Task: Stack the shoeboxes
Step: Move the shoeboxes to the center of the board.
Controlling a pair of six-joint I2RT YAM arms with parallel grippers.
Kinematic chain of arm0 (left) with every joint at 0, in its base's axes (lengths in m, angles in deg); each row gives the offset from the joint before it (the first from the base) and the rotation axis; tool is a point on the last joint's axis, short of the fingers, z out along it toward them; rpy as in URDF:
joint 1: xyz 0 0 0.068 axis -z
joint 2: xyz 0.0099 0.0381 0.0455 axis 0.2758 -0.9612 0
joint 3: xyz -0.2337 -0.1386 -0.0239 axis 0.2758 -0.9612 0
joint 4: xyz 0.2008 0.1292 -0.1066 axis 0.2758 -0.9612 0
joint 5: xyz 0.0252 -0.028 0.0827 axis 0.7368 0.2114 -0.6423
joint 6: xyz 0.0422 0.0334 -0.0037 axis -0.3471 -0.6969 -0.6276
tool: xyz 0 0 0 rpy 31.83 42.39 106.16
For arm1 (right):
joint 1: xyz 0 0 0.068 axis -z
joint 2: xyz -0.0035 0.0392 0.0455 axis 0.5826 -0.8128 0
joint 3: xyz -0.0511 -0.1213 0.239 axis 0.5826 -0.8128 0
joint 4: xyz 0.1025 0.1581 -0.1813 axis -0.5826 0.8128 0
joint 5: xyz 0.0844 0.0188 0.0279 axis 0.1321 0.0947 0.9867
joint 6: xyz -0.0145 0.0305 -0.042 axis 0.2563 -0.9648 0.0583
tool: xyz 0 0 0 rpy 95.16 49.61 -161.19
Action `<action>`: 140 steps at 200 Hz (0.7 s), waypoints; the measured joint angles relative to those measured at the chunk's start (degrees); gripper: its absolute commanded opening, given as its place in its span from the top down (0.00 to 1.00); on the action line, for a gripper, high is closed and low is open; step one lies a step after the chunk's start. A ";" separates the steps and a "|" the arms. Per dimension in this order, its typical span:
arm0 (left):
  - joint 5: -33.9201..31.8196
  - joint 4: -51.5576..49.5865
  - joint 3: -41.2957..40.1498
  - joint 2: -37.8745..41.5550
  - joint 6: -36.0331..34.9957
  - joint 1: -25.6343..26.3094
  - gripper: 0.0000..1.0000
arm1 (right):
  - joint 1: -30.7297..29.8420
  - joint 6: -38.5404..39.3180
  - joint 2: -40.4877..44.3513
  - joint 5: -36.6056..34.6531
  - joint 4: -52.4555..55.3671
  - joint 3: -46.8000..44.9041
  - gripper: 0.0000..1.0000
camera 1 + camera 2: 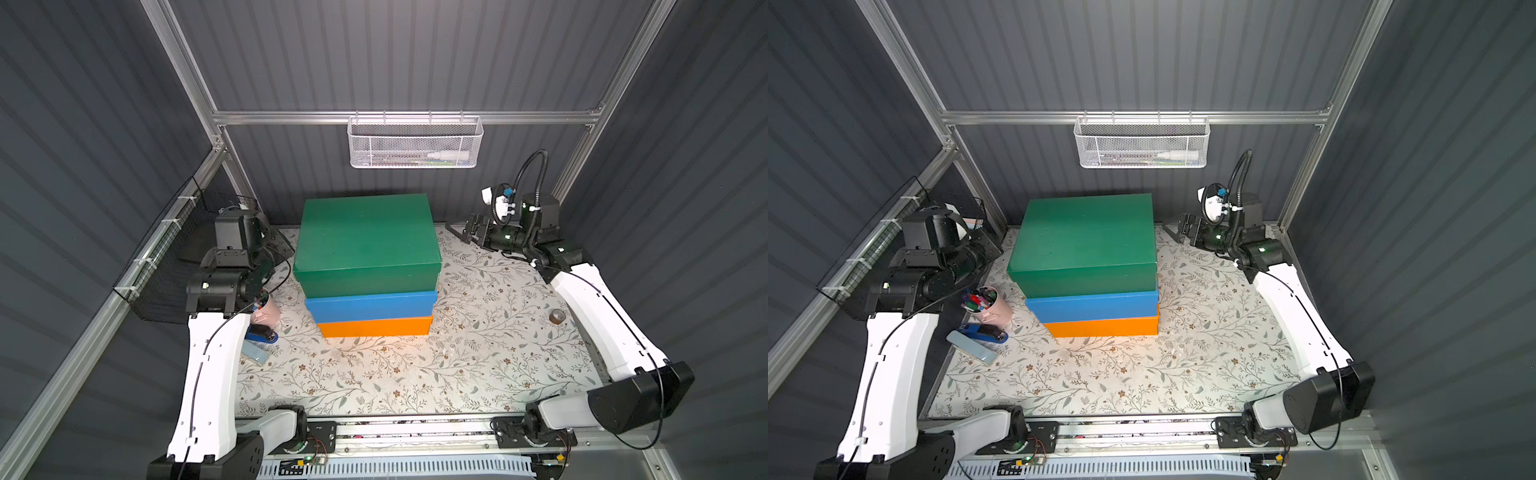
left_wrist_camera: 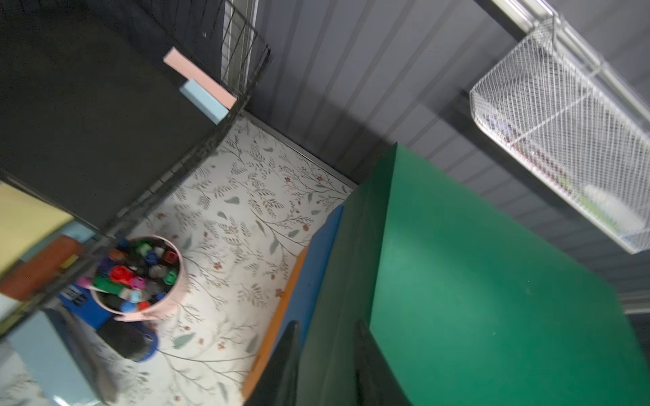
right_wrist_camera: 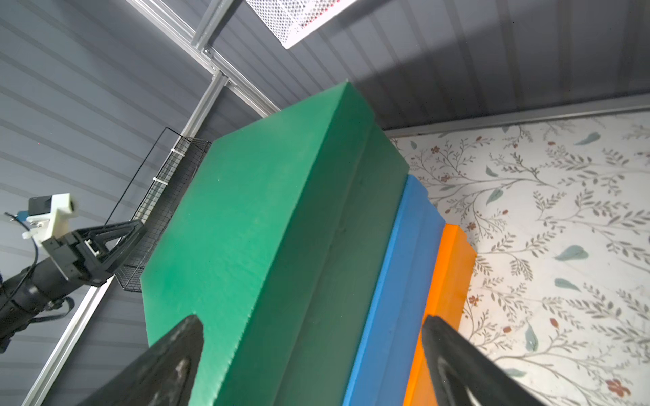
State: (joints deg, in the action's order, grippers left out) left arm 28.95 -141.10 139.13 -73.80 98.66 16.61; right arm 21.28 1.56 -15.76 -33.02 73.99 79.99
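Jaws of your left gripper (image 2: 327, 323) sit nearly together, grasping nothing, just beside the green shoebox (image 1: 365, 237). Those of your right gripper (image 3: 311, 319) stand wide apart off its opposite end. You have 3 shoeboxes in 1 stack: green atop the blue shoebox (image 1: 370, 305), the orange shoebox (image 1: 374, 326) beneath. 1 tape roll (image 1: 557, 316) shows in a top view. 1 marker cup (image 2: 140, 277) shows in the left wrist view, not the right.

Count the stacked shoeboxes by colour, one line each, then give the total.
Green box: 1
Blue box: 1
Orange box: 1
Total: 3
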 measured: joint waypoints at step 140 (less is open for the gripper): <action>16.50 16.00 -19.41 0.94 1.57 -13.86 0.88 | 2.93 -1.05 -1.51 2.69 -2.86 -4.22 0.01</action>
State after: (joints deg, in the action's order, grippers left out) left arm 45.46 -125.10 119.72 -72.86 100.23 2.75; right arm 24.21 0.51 -17.27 -30.33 71.13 75.77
